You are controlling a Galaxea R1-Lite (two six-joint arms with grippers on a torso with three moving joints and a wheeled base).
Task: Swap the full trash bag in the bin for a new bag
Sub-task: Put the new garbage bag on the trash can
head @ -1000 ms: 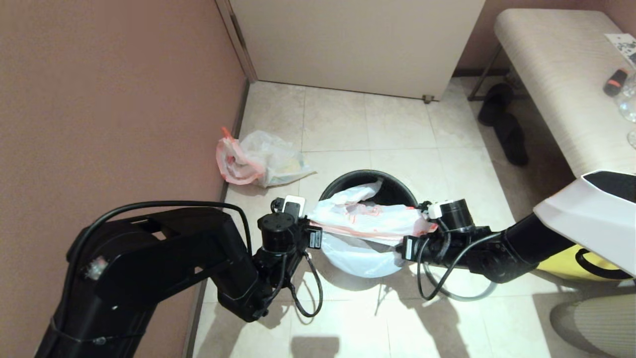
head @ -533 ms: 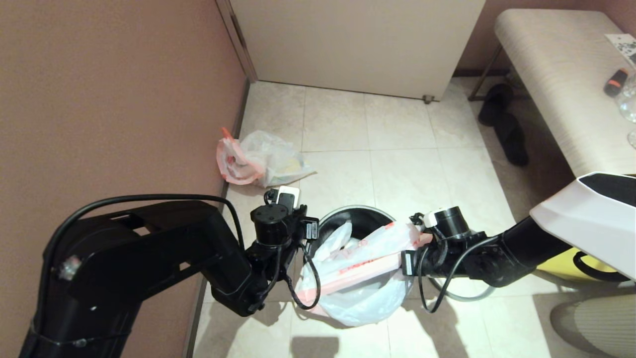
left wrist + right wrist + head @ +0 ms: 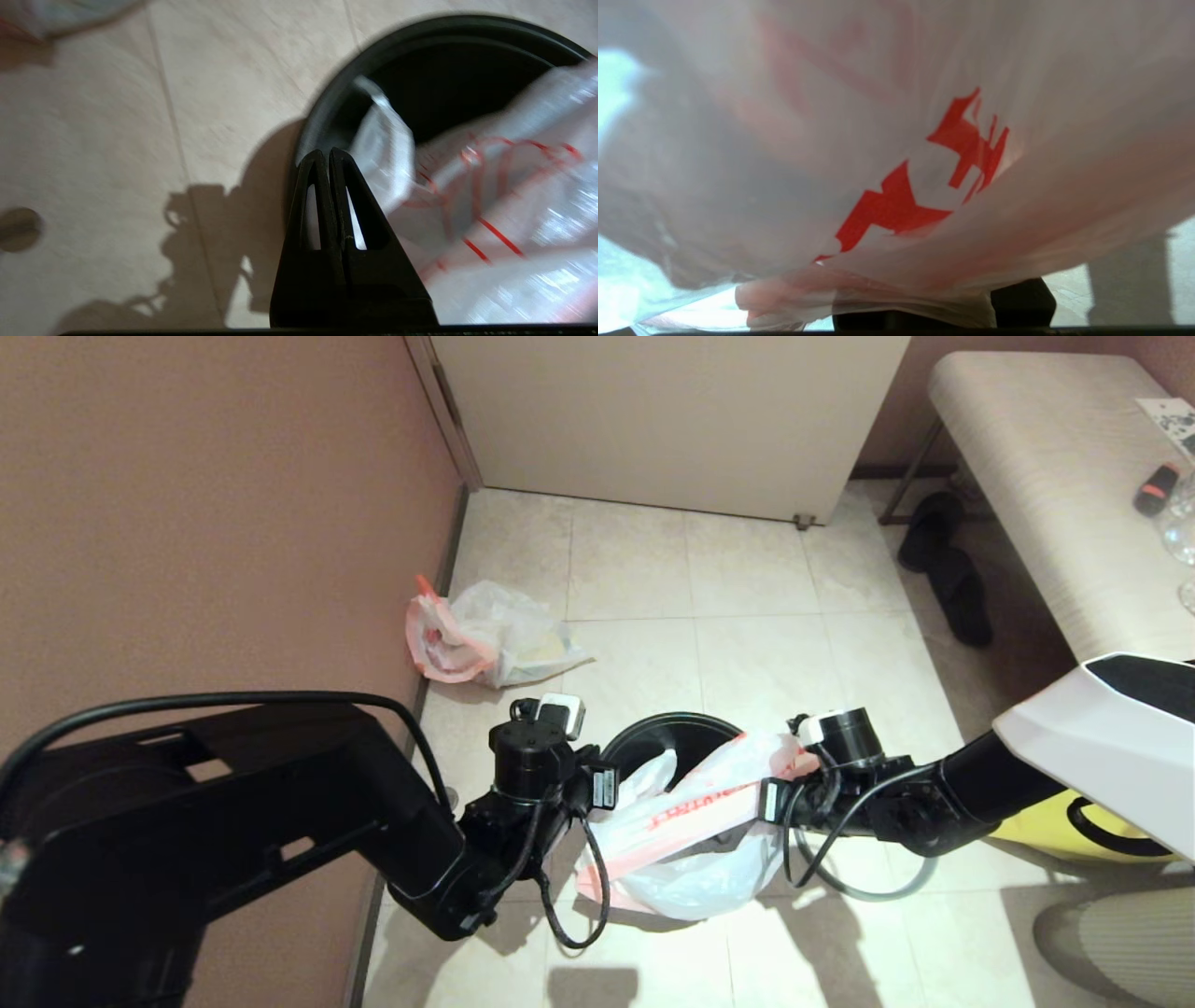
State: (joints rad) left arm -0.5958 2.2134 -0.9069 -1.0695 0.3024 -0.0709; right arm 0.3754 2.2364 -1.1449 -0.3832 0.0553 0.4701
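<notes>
While the full trash bag (image 3: 485, 635) lies aside, the new bag (image 3: 691, 831) covers only part of the bin (image 3: 653, 747).

Red printed characters are showing on the new bag (image 3: 896, 140), seen large in the right wrist view and as a red strip in the head view, but none of them can be read.

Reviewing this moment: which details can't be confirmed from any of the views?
- Right end effector: fingers hidden; the new bag drapes across the right wrist view.
- Bin interior: the bag covers part of it in the head view.
- Full trash bag contents: too small.
</notes>
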